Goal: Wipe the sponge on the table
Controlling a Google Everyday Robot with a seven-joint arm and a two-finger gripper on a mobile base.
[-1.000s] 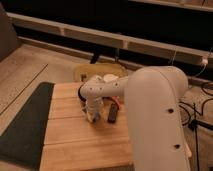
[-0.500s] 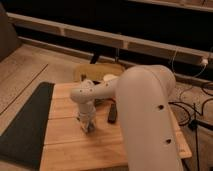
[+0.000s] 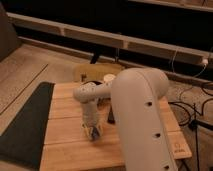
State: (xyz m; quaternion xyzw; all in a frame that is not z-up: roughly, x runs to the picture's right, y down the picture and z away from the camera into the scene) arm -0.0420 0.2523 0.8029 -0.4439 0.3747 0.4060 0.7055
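The light wooden table fills the middle of the camera view. My gripper points down at a slant at the table's front middle, at the end of the white forearm. It is shut on the sponge, a small blue-grey block pressed against the planks, and the fingers hide most of it. A narrow black bar lies on the table just right of the gripper. My big white upper arm covers the right half of the table.
A dark grey mat lies on the floor along the table's left side. Behind the table stands a yellowish seat, with a small white round object at the table's far edge. Cables trail on the floor at right.
The gripper has moved with the sponge from the table's middle toward the front edge, first drifting left, then back slightly right. The black bar has stayed in place.
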